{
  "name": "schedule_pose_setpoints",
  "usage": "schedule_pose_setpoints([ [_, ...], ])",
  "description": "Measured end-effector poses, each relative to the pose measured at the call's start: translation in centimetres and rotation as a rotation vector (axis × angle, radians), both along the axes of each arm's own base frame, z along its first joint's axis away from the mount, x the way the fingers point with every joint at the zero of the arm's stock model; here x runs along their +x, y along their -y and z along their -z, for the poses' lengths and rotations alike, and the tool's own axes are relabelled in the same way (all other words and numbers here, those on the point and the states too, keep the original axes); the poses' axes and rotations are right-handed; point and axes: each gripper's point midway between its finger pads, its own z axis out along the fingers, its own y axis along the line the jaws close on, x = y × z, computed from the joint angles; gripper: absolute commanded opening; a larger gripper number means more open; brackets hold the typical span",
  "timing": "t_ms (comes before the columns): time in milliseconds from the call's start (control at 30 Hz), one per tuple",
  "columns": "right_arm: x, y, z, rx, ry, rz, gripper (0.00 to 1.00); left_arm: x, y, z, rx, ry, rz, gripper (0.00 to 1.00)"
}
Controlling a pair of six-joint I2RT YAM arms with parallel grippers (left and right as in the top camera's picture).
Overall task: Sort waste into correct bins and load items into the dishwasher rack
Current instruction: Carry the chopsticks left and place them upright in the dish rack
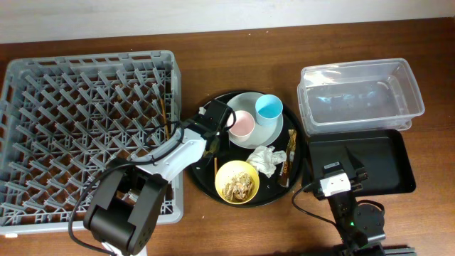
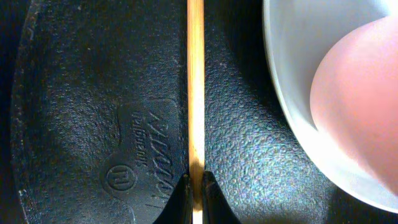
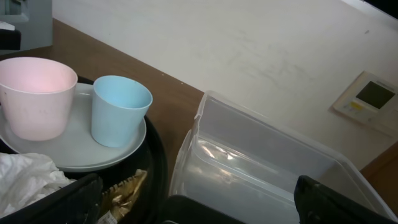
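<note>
early stage: left gripper [image 2: 196, 198] jaws clamp one chopstick [image 2: 196, 93] on the round tray [image 2: 93, 93]; right gripper [image 3: 199, 200] jaws apart; tissue [image 1: 265, 159], wrapper [image 1: 288, 160], pink cup [image 1: 241, 124], blue cup [image 1: 269, 107], bowl [image 1: 237, 182] unsorted.

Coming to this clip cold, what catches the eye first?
The grey dishwasher rack dominates the left of the table. Next to it, a round black tray crowds together a plate bearing a pink cup and a blue cup, a yellow bowl of scraps, a tissue and a wrapper. The left gripper pinches a chopstick lying on that tray.
</note>
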Motion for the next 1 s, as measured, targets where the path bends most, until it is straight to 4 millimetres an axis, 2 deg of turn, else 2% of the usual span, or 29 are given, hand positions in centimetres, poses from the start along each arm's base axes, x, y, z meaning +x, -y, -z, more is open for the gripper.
schedule_pose_setpoints([
  [100,0.0,0.0,0.0,0.000,0.000,0.000,0.99,0.0,0.0,-0.1,0.003,0.005,0.000,0.01],
  [133,0.0,0.0,0.0,0.001,0.000,0.000,0.99,0.2,-0.2,-0.9,0.011,0.030,-0.003,0.00],
  [200,0.0,0.0,0.0,0.001,0.000,0.000,0.99,1.3,-0.7,-7.2,0.001,0.193,0.011,0.00],
  [233,0.0,0.0,0.0,0.001,-0.001,0.000,0.99,1.2,-2.3,-11.7,0.029,0.297,0.018,0.00],
  [267,0.0,0.0,0.0,0.000,-0.001,0.000,0.99,1.3,-3.6,-14.8,0.045,0.375,0.012,0.00],
  [300,0.0,0.0,0.0,0.000,-0.001,0.000,0.99,1.2,-6.1,-16.9,0.084,0.419,-0.007,0.01],
  [333,0.0,0.0,0.0,0.000,-0.001,0.000,0.99,1.2,-9.4,-18.1,0.152,0.435,-0.033,0.01],
  [433,0.0,0.0,0.0,0.000,-0.001,0.000,0.99,1.3,-15.2,-17.2,0.269,0.362,-0.078,0.00],
  [467,0.0,0.0,0.0,0.001,-0.001,0.000,0.99,1.5,-16.6,-16.8,0.291,0.345,-0.092,0.01],
  [567,0.0,0.0,0.0,0.000,-0.001,0.000,0.99,2.1,-18.3,-14.3,0.337,0.268,-0.085,0.01],
  [600,0.0,0.0,0.0,0.000,-0.001,0.000,0.99,2.3,-18.7,-13.2,0.348,0.237,-0.084,0.01],
  [633,0.0,0.0,0.0,0.001,-0.001,0.000,0.99,2.5,-18.8,-11.9,0.358,0.201,-0.076,0.06],
  [667,0.0,0.0,0.0,0.001,-0.001,0.000,0.99,2.7,-18.7,-10.1,0.369,0.162,-0.064,0.21],
  [733,0.0,0.0,0.0,0.000,-0.001,0.000,0.99,3.3,-18.7,-8.7,0.381,0.144,-0.055,0.45],
  [800,0.0,0.0,0.0,0.000,-0.001,0.000,0.99,3.4,-19.6,-8.5,0.413,0.139,-0.069,0.46],
  [900,0.0,0.0,0.0,0.000,-0.001,0.000,0.99,3.5,-19.8,-8.6,0.422,0.145,-0.075,0.47],
  [933,0.0,0.0,0.0,0.000,-0.001,0.000,0.99,3.5,-19.6,-9.4,0.402,0.164,-0.084,0.50],
  [967,0.0,0.0,0.0,0.000,-0.001,0.000,0.99,3.6,-18.9,-11.3,0.348,0.216,-0.102,0.78],
  [1000,0.0,0.0,0.0,0.000,-0.001,0.000,0.99,3.4,-17.3,-13.6,0.233,0.275,-0.107,0.99],
])
